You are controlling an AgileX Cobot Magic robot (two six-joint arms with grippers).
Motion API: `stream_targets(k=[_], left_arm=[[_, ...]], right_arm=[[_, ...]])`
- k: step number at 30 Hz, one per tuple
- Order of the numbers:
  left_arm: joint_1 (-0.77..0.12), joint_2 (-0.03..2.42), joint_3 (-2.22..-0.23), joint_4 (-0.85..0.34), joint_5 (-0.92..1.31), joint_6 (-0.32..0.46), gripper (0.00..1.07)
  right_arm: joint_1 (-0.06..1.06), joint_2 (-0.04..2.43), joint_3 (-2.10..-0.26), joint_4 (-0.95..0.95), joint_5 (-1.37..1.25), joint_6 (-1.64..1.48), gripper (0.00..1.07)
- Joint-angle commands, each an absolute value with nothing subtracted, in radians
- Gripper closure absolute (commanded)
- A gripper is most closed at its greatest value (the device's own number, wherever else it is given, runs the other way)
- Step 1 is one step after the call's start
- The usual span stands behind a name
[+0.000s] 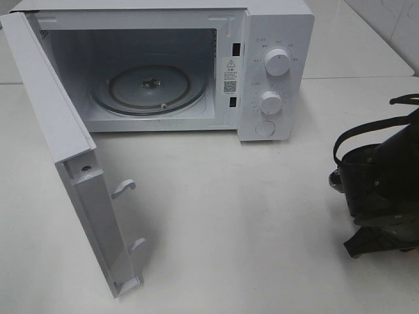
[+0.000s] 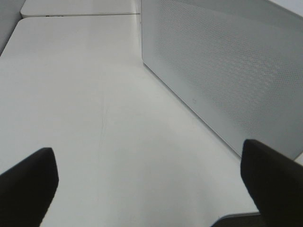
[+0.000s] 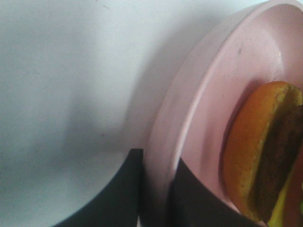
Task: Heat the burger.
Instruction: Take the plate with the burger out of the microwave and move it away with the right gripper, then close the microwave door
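In the right wrist view the burger (image 3: 255, 151), with an orange-brown bun and a dark patty, lies on a pink plate (image 3: 222, 85). My right gripper (image 3: 158, 189) is shut on the plate's rim, one finger above it and one below. The exterior high view shows only the right arm (image 1: 383, 190) at the right edge; plate and burger are hidden there. The white microwave (image 1: 275, 26) stands at the back with its door (image 1: 65, 150) swung wide open and its glass turntable (image 1: 149, 88) bare. My left gripper (image 2: 149, 182) is open over the table, beside the door's outer face (image 2: 227, 71).
The open door juts toward the front left of the white table (image 1: 229, 216), with two latch hooks (image 1: 124, 188) on its edge. Two knobs (image 1: 277, 62) sit on the microwave's right panel. A second table (image 2: 80, 7) adjoins at the back.
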State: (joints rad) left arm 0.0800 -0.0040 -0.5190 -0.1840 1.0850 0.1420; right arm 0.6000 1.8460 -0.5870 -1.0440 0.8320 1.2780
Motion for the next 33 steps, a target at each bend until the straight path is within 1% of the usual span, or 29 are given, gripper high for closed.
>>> stream_targets(k=[1,8,10,11,12,13,15,16,17,18,19,20,21,22,23,24,25,26,29,33], left_arm=[[0.074,-0.013,-0.517,-0.189,1.075,0.137,0.06],[0.074,-0.013,-0.517,-0.189,1.075,0.137,0.06],[0.074,-0.013,-0.517,-0.189,1.075,0.137,0.06],[0.074,-0.013,-0.517,-0.189,1.075,0.137,0.06],[0.074,-0.013,-0.517,-0.189,1.075,0.137,0.06],[0.074,-0.013,-0.517,-0.189,1.075,0.137,0.06],[0.074,-0.013,-0.517,-0.189,1.075,0.137,0.06],[0.074,-0.013,-0.517,-0.189,1.075,0.137,0.06],[0.074,-0.013,-0.517,-0.189,1.075,0.137,0.06],[0.074,-0.013,-0.517,-0.189,1.075,0.137,0.06],[0.074,-0.013,-0.517,-0.189,1.075,0.137,0.06],[0.074,-0.013,-0.517,-0.189,1.075,0.137,0.06],[0.074,-0.013,-0.517,-0.189,1.075,0.137,0.06],[0.074,-0.013,-0.517,-0.189,1.075,0.137,0.06],[0.074,-0.013,-0.517,-0.189,1.075,0.137,0.06],[0.074,-0.013,-0.517,-0.189,1.075,0.137,0.06],[0.074,-0.013,-0.517,-0.189,1.075,0.137,0.06],[0.074,-0.013,-0.517,-0.189,1.075,0.137,0.06],[0.074,-0.013,-0.517,-0.189,1.075,0.137,0.06],[0.074,-0.013,-0.517,-0.189,1.075,0.137,0.06]], right_arm=[[0.595,1.87,-0.584,-1.108,0.887,1.292,1.0],[0.595,1.902,-0.584,-1.116,0.877,1.335,0.96],[0.595,1.921,-0.584,-1.114,0.873,1.35,0.91],[0.595,1.921,-0.584,-1.114,0.873,1.35,0.91],[0.595,1.923,-0.584,-1.111,0.873,1.35,0.87],[0.595,1.923,-0.584,-1.111,0.873,1.35,0.87],[0.597,1.923,-0.584,-1.107,0.872,1.347,0.77],[0.597,1.923,-0.584,-1.107,0.872,1.347,0.77],[0.597,1.923,-0.584,-1.096,0.855,1.334,0.69],[0.597,1.921,-0.584,-1.086,0.839,1.323,0.65],[0.597,1.921,-0.584,-1.086,0.839,1.323,0.65],[0.597,1.915,-0.586,-1.055,0.801,1.282,0.58],[0.597,1.91,-0.586,-1.046,0.792,1.271,0.56],[0.597,1.91,-0.586,-1.046,0.792,1.271,0.56],[0.613,1.89,-0.586,-1.024,0.787,1.248,0.51],[0.613,1.89,-0.586,-1.024,0.787,1.248,0.51],[0.625,1.861,-0.586,-1.011,0.802,1.232,0.48],[0.632,1.848,-0.586,-1.003,0.811,1.224,0.47],[0.633,1.809,-0.586,-0.974,0.817,1.185,0.45],[0.633,1.707,-0.586,-0.888,0.816,1.051,0.42]])
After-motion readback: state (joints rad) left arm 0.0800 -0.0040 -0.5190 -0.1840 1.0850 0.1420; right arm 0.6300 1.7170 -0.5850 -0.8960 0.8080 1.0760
